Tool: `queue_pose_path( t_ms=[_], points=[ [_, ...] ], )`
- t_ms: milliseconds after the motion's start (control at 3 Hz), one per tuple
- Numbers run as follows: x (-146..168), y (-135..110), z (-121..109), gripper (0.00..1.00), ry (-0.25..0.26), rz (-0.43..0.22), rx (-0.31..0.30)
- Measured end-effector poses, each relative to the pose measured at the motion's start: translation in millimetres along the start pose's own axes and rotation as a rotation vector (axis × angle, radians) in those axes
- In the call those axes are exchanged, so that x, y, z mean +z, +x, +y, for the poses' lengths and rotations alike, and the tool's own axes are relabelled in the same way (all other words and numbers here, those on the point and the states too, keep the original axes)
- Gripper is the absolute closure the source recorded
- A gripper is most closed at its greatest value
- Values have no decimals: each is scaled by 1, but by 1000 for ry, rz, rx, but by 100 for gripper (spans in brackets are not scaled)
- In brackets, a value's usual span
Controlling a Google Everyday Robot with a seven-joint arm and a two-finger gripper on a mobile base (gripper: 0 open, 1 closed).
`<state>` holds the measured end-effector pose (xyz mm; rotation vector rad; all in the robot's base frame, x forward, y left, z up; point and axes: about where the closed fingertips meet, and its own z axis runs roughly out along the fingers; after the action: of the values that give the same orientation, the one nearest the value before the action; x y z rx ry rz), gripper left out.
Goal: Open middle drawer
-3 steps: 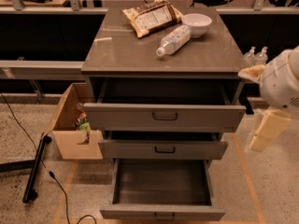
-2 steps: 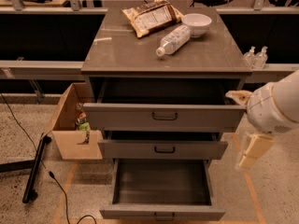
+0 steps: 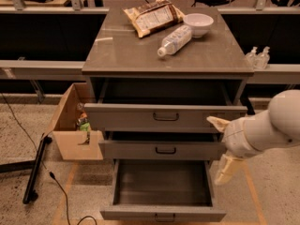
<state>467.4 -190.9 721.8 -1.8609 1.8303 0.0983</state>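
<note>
Since the earlier frame, the gripper (image 3: 215,150) has travelled left and down, from a position clear of the table's right side to the right end of the drawer fronts. Nothing else has shifted.

Gripper: the jaws are spread wide and released, grasping nothing. One cream finger points left across the right end of the top drawer (image 3: 140,117) front. The other points down beside the right wall of the bottom drawer (image 3: 161,191). Contact with any drawer cannot be confirmed.

Drawers: the middle drawer (image 3: 131,150) sits second in the stack, just left of the gripper. It is only slightly out, with a narrow dark strip of interior showing above its front. Its dark pull handle (image 3: 165,150) sits at centre and is untouched. The top drawer is partly out. The bottom drawer is pulled far out.

Table (image 3: 122,50): the surface carries a snack bag (image 3: 152,15), a white bowl (image 3: 198,23) and a clear bottle (image 3: 176,40) lying on its side. The bottle lies just beside the bowl.

Floor: a cardboard box (image 3: 70,125) stands at the table's left side.
</note>
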Motion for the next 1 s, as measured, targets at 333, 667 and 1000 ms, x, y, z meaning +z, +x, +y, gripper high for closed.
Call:
queue_pose_path(
  t_ms=[333,667,1000],
  points=[
    [51,12,6,0,-42,13,-29],
    [58,12,6,0,-47,15,-37],
    [61,13,7,0,-53,12,-41]
  ],
)
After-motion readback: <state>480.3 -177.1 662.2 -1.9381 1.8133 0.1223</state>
